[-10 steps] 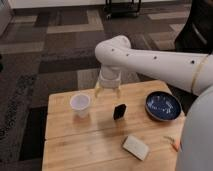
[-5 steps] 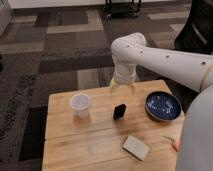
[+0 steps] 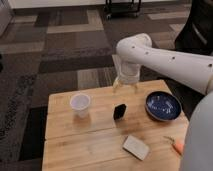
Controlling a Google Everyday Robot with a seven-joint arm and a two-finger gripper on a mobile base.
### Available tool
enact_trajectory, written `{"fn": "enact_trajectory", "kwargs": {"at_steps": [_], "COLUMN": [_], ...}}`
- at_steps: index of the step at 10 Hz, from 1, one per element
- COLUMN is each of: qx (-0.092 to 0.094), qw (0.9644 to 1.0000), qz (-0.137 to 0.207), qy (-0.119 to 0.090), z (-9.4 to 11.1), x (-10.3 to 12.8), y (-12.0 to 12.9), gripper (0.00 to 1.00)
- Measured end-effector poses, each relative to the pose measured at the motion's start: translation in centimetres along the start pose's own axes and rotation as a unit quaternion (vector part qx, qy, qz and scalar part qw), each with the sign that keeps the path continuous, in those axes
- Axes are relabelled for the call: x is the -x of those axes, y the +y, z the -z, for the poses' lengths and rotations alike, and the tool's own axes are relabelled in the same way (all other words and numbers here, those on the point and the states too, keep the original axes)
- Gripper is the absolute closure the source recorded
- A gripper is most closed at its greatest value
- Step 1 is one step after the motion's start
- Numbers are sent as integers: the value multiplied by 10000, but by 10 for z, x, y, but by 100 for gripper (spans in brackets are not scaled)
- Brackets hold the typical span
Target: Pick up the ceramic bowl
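swung right toward the bowl (image 3: pixel 163 106), the pincer (image 3: pixel 125 89) is held spread and empty above the worktop's (image 3: pixel 90 145) far edge, ready for the rim.

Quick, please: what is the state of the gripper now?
Gripper: open, holding nothing, over the far edge of the table, not yet at the ceramic bowl.

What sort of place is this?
Probably an office or lab: patterned carpet tiles, a black wheeled stand at the back, a wooden table. The gripper hangs open over the table's far edge, apart from the ceramic bowl.
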Motion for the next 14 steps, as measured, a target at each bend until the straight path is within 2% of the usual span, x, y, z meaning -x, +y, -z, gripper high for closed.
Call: {"fn": "enact_trajectory", "kwargs": {"at_steps": [7, 11, 14], "qx": [1, -111, -127], "qw": [10000, 9995, 9994], "qz": [-2, -287, -289], "qy": [2, 62, 152], "z": [0, -3, -11], "x": [0, 2, 5], "y": [0, -27, -44], "gripper": [35, 35, 35]}}
